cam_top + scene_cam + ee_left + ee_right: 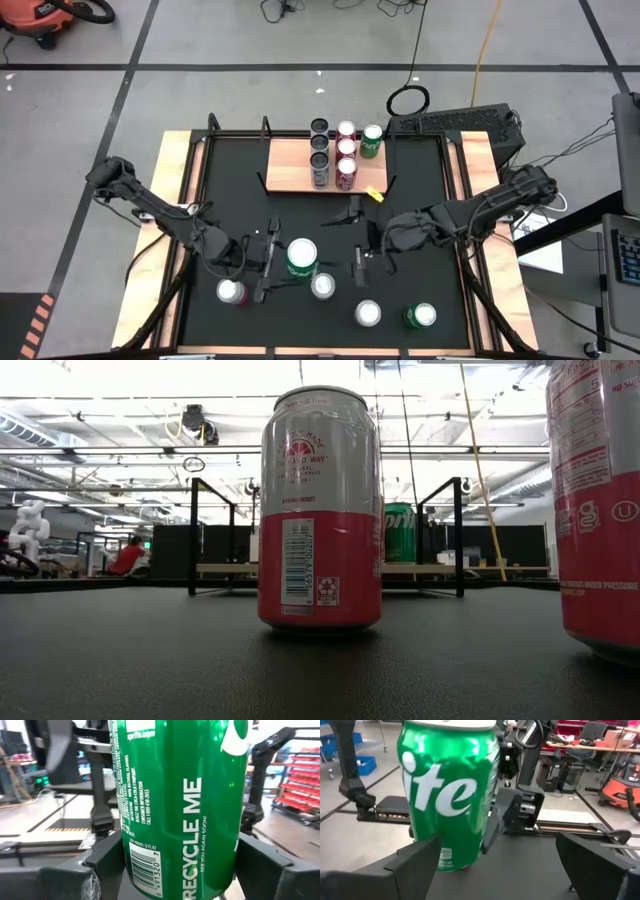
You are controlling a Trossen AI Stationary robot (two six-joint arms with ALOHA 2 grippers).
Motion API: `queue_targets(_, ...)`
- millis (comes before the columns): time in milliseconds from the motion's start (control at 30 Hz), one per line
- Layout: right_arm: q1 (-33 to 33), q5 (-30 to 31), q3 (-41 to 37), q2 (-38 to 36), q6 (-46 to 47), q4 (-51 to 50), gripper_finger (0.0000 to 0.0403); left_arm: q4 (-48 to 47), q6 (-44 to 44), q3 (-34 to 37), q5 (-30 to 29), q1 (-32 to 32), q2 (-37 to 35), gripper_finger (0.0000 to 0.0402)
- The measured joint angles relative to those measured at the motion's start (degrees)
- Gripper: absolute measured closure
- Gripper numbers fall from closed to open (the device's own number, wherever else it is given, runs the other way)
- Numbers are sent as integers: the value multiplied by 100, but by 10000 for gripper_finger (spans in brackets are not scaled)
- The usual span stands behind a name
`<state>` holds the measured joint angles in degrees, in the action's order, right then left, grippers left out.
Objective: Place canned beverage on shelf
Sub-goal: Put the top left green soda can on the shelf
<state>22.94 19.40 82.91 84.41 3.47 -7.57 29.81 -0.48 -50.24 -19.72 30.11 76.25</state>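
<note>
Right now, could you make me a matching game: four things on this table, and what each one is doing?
1. middle green can
2. right fingers
3. shelf
4. pink can

a. open, holding nothing
b. standing free on the mat, near the left arm
c. gripped by the left fingers
d. carrying several cans

Pairs: 1-c, 2-a, 3-d, 4-b

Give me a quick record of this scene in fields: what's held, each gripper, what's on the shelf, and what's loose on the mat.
held can: green can, upright, between the fingers of the left gripper
left gripper: shut on the green can
right gripper: open, beside the green can, holding nothing
shelf: holds seven cans at its right half, one of them green
loose on mat: four cans near the front edge, including a red-and-white can
</note>
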Motion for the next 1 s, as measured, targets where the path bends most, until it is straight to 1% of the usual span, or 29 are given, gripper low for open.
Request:
queue_targets(167,2,-174,0,-160,-258,-173,31,662,246,0,733,-134,351,107)
queue_targets(267,2,-216,0,-188,-356,-199,31,1020,296,-1,970,-185,566,107)
queue_targets(533,2,-522,-2,-272,-439,-273,31,1598,289,-2,1173,-267,969,107)
queue_targets(667,1,-836,-2,-286,-552,-259,31,1783,405,-2,1403,-314,1139,107)
queue_targets(833,-22,-925,-4,-322,-618,-324,31,1775,422,-2,1449,-352,1219,107)
queue_targets(933,-29,-930,-4,-364,-640,-458,31,1761,463,-2,1669,-356,1219,107)
queue_targets(1000,-33,-1067,-4,-392,-654,-558,31,1714,645,-2,1857,-352,1219,107)
